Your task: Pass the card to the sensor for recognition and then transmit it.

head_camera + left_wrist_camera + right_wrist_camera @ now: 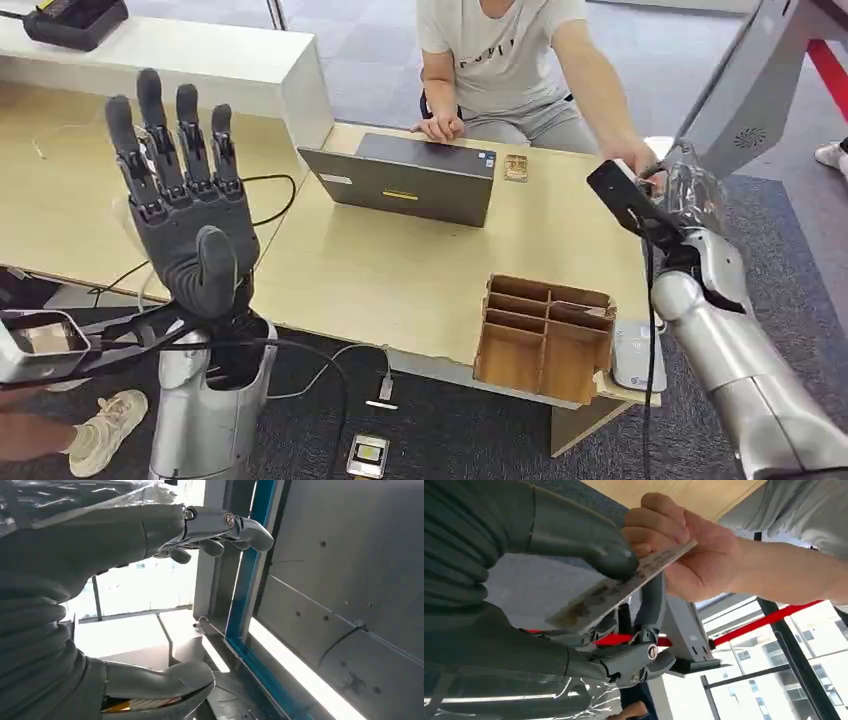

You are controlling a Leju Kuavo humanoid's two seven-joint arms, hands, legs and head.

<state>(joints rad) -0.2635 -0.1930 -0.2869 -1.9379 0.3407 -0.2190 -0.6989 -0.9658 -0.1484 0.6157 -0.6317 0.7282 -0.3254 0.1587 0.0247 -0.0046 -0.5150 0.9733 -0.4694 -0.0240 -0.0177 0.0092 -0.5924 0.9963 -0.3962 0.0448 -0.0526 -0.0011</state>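
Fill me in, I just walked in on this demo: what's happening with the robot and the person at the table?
The robot's right hand holds a card out toward the seated person, whose hand is gripping the card's far end, so both have hold of it. The left hand is raised, fingers spread, holding nothing. On the table sit a laptop and a wooden divided box.

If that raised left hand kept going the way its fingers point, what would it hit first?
Probably nothing nearby: the left hand points its fingers upward with nothing between them and the ceiling panels, though depth is unclear.
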